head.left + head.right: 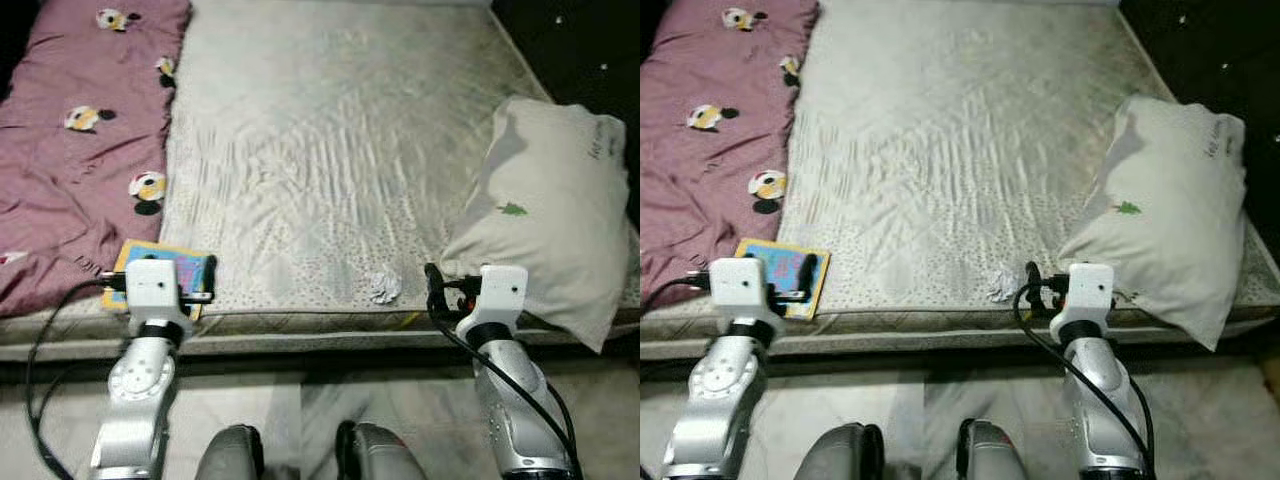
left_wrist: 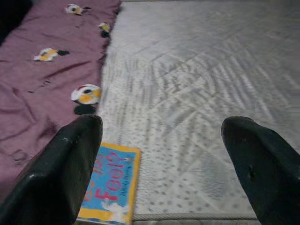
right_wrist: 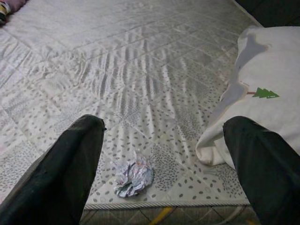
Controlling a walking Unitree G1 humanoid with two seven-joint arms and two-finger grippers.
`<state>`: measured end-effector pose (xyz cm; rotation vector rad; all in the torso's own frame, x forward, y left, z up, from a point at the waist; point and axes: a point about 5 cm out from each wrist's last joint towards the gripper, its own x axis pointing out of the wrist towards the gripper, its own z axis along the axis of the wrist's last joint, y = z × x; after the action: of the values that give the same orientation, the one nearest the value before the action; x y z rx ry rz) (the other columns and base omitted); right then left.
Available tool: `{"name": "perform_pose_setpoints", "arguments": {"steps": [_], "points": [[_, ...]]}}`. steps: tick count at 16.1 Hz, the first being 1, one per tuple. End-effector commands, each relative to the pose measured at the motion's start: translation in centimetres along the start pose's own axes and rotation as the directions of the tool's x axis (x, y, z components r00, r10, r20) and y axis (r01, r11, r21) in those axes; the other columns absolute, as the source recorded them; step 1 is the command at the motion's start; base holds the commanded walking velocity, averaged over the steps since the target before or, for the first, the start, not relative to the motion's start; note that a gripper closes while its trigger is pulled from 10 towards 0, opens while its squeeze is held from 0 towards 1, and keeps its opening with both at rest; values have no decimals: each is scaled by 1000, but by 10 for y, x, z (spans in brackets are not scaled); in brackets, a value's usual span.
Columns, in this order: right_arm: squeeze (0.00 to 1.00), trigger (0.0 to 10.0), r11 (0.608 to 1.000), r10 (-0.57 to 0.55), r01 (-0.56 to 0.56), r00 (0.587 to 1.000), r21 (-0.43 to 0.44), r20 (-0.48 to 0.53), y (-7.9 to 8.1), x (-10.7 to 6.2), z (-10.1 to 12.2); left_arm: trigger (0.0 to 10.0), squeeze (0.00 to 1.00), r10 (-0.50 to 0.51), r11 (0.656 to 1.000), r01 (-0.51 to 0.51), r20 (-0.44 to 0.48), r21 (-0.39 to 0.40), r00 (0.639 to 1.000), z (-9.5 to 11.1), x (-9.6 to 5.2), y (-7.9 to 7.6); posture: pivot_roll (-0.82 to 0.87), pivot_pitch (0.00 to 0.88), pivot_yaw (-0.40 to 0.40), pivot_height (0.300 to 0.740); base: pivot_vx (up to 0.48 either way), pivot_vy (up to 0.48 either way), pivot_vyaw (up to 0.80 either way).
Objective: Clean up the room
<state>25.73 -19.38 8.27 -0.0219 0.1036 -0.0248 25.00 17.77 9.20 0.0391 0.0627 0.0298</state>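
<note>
A blue and yellow children's book (image 2: 110,187) lies flat at the near left corner of the grey mattress (image 1: 330,150), beside a purple blanket (image 1: 70,150). My left gripper (image 2: 164,126) hovers open just above and in front of the book, with nothing between its fingers. A crumpled ball of silvery wrapper (image 3: 133,179) rests near the mattress's front edge. My right gripper (image 3: 164,124) is open over that edge, the wrapper slightly to its left and the white pillow (image 1: 550,210) to its right. The pillow (image 3: 272,103) bears a small green tree print.
The purple blanket with cartoon prints covers the bed's left side. The pillow overhangs the front right corner. Pale tiled floor (image 1: 300,420) runs below the bed edge, where my own legs (image 1: 230,455) stand. Black cables loop beside both arms. Beyond the bed's right side it is dark.
</note>
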Motion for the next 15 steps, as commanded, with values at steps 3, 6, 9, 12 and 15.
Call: {"name": "perform_pose_setpoints", "arguments": {"steps": [3, 6, 9, 12, 15], "points": [[0, 10000, 998, -30, 26, 998, 64, 59, -4, -3, 11, 10000, 0, 9, 1000, -10, 22, 15, 1000, 3, -2, 3, -20, 160, -11, 740, 0, 0, 0], [0, 10000, 996, -50, 44, 997, 81, 66, -3, -6, 8, 10000, 0, 53, 998, -53, 18, 36, 998, -3, -5, 5, -18, 69, 10, 740, 0, 0, 0], [0, 10000, 994, -52, 46, 997, 96, 60, 1, -4, 1, 10000, 0, 33, 998, -35, 31, 58, 999, -7, 1, -1, -14, 0, 16, 740, 0, 0, 0], [0, 10000, 993, -60, 48, 993, 112, 103, 6, 14, 9, 10000, 0, 17, 999, -19, 46, 48, 999, -6, 20, -9, -19, 0, 35, 740, 0, 0, 0], [0, 10000, 994, -58, 47, 992, 100, 111, 5, 19, 10, 10000, 0, -13, 998, 10, 51, 68, 999, -5, 26, -8, -14, 0, 23, 740, 0, 0, 0]]}}
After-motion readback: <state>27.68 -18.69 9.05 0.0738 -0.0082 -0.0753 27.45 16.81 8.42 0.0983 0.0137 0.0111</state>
